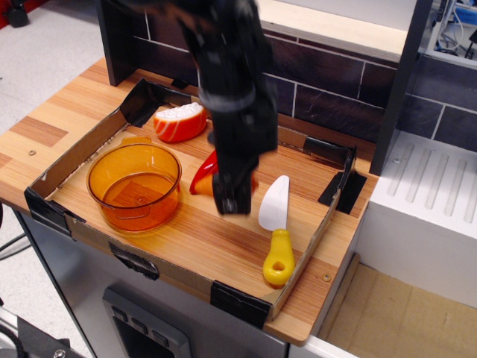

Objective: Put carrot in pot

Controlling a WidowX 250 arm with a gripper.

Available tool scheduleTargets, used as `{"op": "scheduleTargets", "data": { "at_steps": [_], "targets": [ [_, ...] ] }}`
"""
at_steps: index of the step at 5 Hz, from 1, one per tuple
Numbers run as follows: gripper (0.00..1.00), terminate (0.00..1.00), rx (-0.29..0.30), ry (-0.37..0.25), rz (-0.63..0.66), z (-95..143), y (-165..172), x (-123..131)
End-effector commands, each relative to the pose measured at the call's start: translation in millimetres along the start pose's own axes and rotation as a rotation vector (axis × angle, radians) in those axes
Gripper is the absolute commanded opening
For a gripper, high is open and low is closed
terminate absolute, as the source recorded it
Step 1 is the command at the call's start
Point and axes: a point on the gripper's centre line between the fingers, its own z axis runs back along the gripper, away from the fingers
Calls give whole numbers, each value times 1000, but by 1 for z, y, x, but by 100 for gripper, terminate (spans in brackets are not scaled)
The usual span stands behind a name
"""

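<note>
The gripper point(232, 200) hung blurred over the middle of the cardboard tray point(74, 160). The carrot point(209, 187) was almost wholly hidden behind the gripper; only small orange patches showed at the gripper's right edge and at its left edge, just beside the red chili pepper point(204, 173). The carrot's long axis and pointing direction could not be determined. Whether the fingers were apart, together or clamped on the carrot could not be determined either. The pot point(134, 185) stood upright to the left, apart from the gripper. A yellow-handled knife point(276, 224) lay to the right.
</note>
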Motion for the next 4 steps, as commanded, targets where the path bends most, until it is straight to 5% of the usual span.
{"op": "scheduleTargets", "data": {
  "at_steps": [1, 3, 4],
  "targets": [
    [0, 0, 145, -46, 128, 47, 24, -51],
    [0, 0, 160, 86, 166, 9, 41, -96],
    [0, 0, 121, 89, 143, 4, 35, -97]
  ]
}}
